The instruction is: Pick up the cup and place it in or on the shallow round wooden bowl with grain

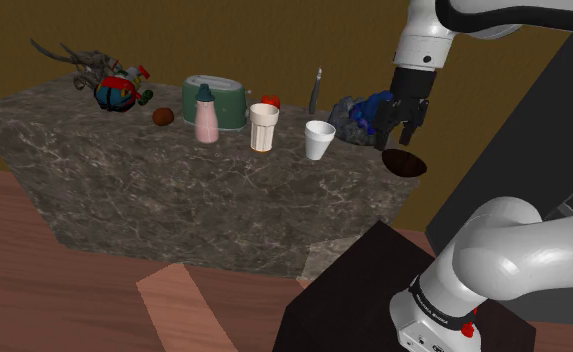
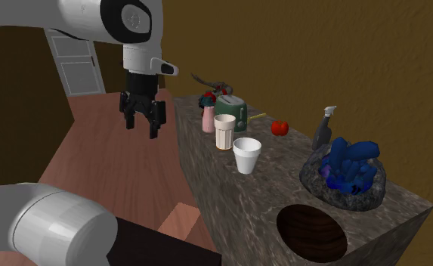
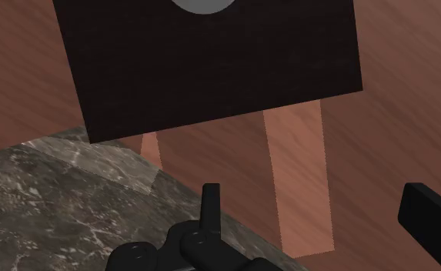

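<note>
- Approach step: black gripper (image 2: 143,119) hangs empty, fingers apart, over the counter's (image 2: 282,193) stand-side edge.
- White cup (image 2: 247,155) stands upright mid-counter, just beside a ribbed tumbler (image 2: 224,130).
- Next, likely: move over the cup and descend around it; the wooden bowl (image 2: 311,233) sits at the counter's corner.

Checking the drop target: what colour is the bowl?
The bowl is dark brown, wood-grained; best in the second exterior view.

White cup (image 1: 320,139), dark brown grained bowl (image 2: 311,233), grey-veined counter (image 1: 174,190).
</note>
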